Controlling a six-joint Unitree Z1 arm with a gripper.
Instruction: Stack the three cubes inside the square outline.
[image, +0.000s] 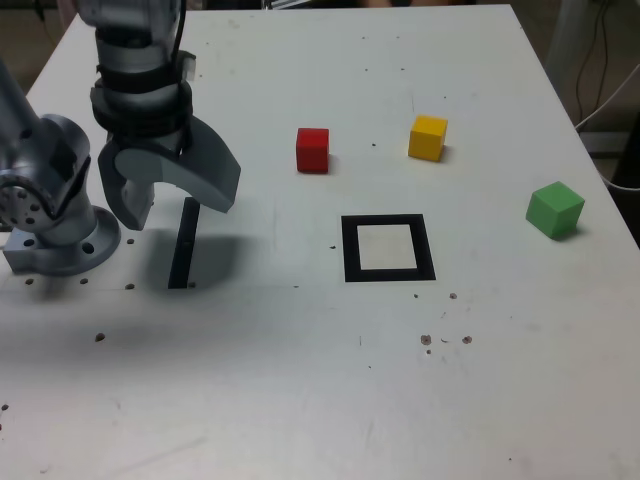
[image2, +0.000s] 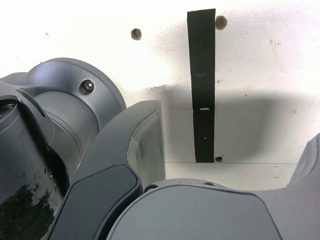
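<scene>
Red cube (image: 312, 150) lies right of my empty, spread pincer (image: 170, 208) in the exterior view, slightly farther back.

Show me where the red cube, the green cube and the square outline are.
red cube (image: 312, 150), exterior view, on its front face.
green cube (image: 555, 209), exterior view, at its middle.
square outline (image: 350, 248), exterior view, on the black tape band at that view's left.
</scene>
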